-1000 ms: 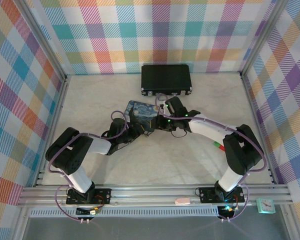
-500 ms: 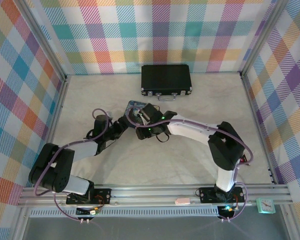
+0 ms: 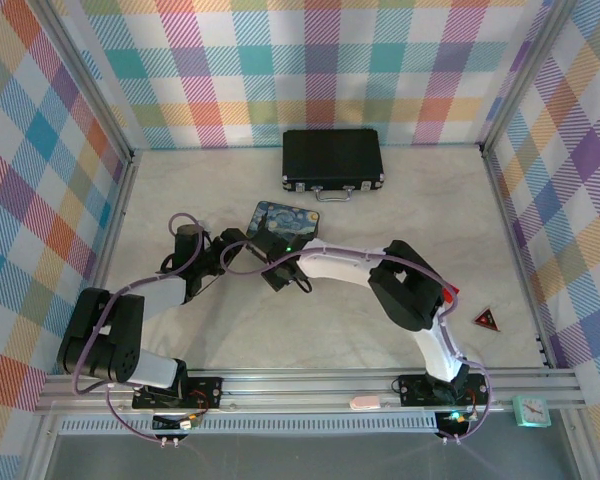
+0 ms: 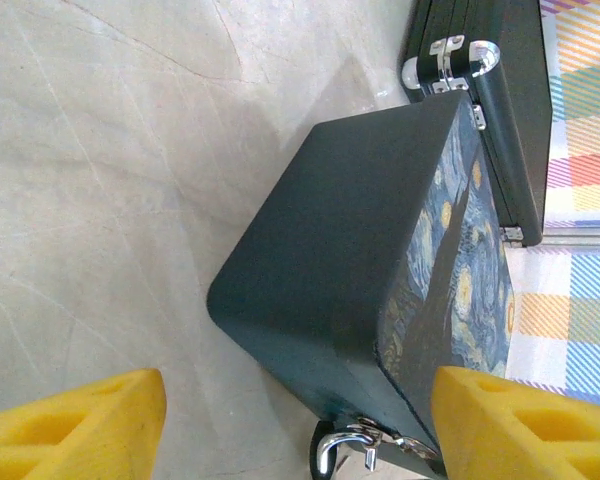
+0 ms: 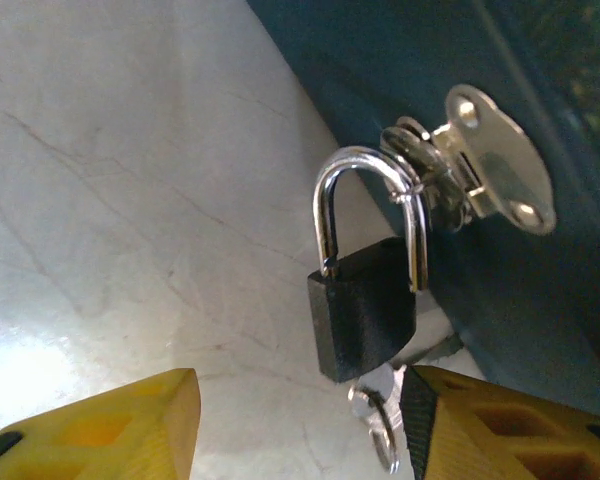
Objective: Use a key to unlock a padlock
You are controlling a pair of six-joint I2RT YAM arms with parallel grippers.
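Observation:
The small black padlock [image 5: 365, 312] hangs by its silvery shackle [image 5: 368, 165] from the hasp of the blue painted tin [image 3: 285, 222]. The key [image 5: 382, 412] sticks out of the padlock's underside, a ring on its end. My right gripper [image 5: 300, 432] is open around it, and the key lies close against the right finger [image 5: 510, 430], not pinched. I cannot tell whether the shackle's free end is out of the body. My left gripper [image 4: 300, 430] is open at the tin's [image 4: 380, 250] near corner, with the shackle [image 4: 345, 450] low between its fingers. The grippers are apart: the left off the tin's left front corner, the right [image 3: 272, 266] at its front side.
A black briefcase [image 3: 332, 158] lies against the back wall just behind the tin, its latches showing in the left wrist view [image 4: 510, 110]. A small red triangle [image 3: 485, 319] lies at the right. Plaid walls close in the table on three sides.
The left gripper has opened and its arm has swung out to the left. The right arm has reached further left along the tin, its jaws wider; the red triangle is uncovered.

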